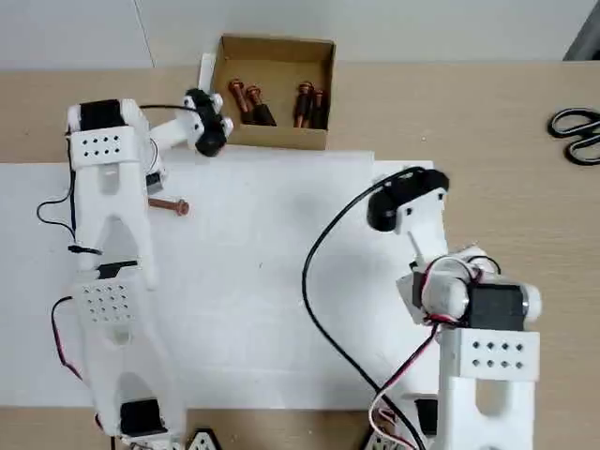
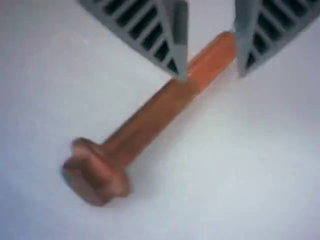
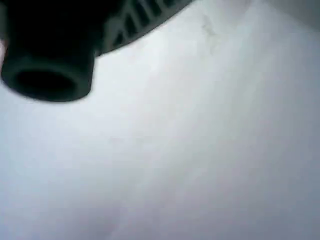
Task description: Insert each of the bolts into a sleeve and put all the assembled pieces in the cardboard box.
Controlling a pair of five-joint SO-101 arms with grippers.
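Though flat, bolt (image 2: 150, 117) shank-end between parted left tool (image 2: 210, 74)

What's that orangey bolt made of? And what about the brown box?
The bolt looks like metal with a coppery finish. It is smooth and reddish-brown with a soft sheen, though coloured plastic can't be ruled out. The box looks like plain cardboard, because it is matte brown with thin walls.
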